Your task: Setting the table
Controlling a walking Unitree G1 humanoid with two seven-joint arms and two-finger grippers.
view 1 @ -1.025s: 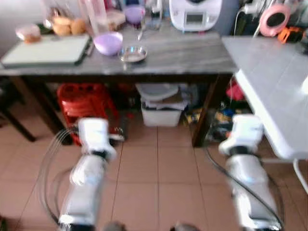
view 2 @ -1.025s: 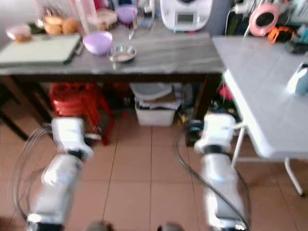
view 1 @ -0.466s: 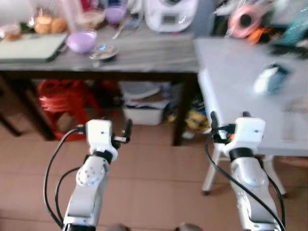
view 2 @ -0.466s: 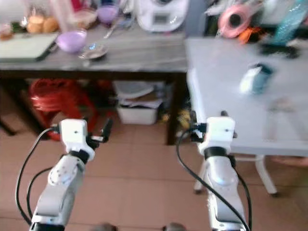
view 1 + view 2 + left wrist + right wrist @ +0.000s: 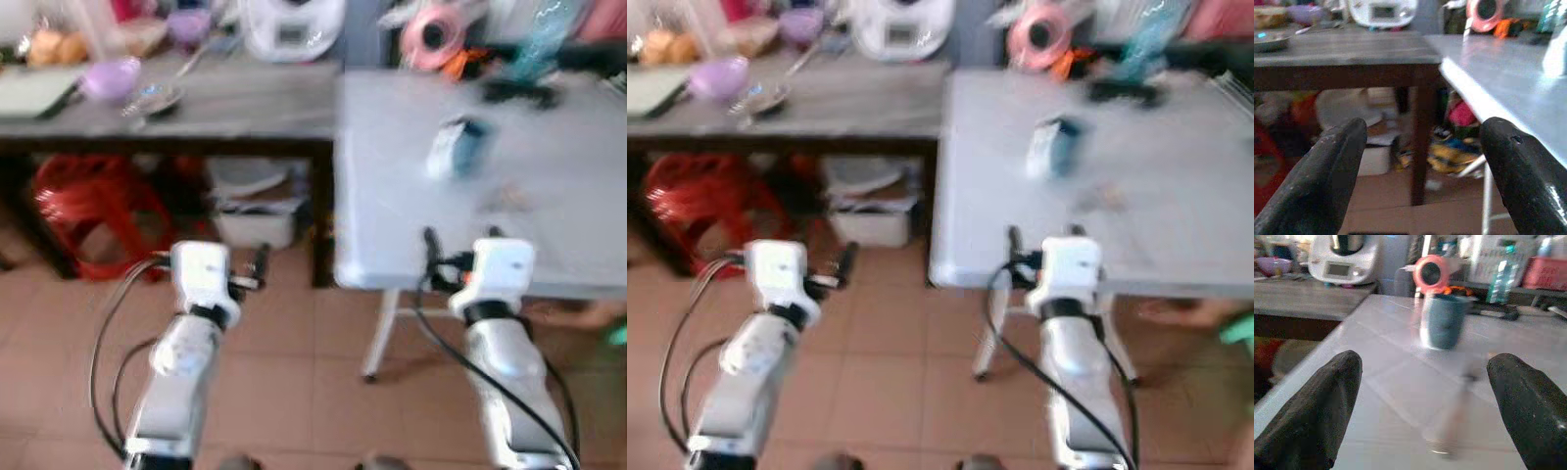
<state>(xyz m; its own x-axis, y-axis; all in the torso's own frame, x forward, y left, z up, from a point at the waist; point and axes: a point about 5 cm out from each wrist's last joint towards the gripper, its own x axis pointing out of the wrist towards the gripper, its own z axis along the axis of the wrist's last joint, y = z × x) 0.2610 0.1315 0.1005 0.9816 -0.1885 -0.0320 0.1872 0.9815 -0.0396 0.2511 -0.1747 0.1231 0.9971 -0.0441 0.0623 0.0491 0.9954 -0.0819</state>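
Left eye view has swung right: the white bench [image 5: 549, 196] with its blue cup [image 5: 458, 147] is now faced. Left gripper [image 5: 1420, 161] and right gripper [image 5: 1422, 396] are held wide, empty; tableware remains ungrasped.

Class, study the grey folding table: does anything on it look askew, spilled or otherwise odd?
Nothing clearly does. A blue-and-white cup stands upright on the grey folding table, apart from its edges; a small blurred item lies nearer, too smeared to judge.

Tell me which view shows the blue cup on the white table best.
Right wrist view: the blue cup stands upright, large and near centre on the white table, beyond the right gripper's fingertips. Both eye views show it small and blurred; the left wrist view catches only a pale sliver at its edge.
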